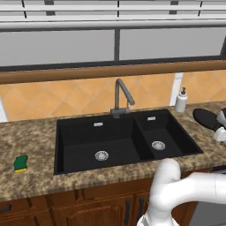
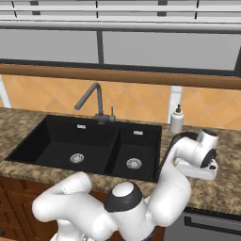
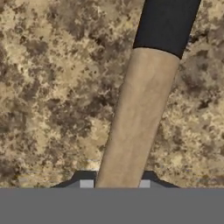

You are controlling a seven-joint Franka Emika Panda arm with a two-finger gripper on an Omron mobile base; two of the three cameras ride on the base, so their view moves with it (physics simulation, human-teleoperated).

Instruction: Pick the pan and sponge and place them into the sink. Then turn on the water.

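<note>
The hand (image 3: 115, 184) sat low over the pan (image 1: 206, 118) on the bench (image 1: 35, 137), its wooden handle (image 3: 138, 118) between the fingers; whether they had closed I could not tell, and a square, firm grip looked wise before lifting

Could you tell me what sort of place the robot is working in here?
It looks like a home kitchen: a black double-basin sink with a grey gooseneck faucet is set in a speckled granite counter, backed by orange wall tiles.
</note>
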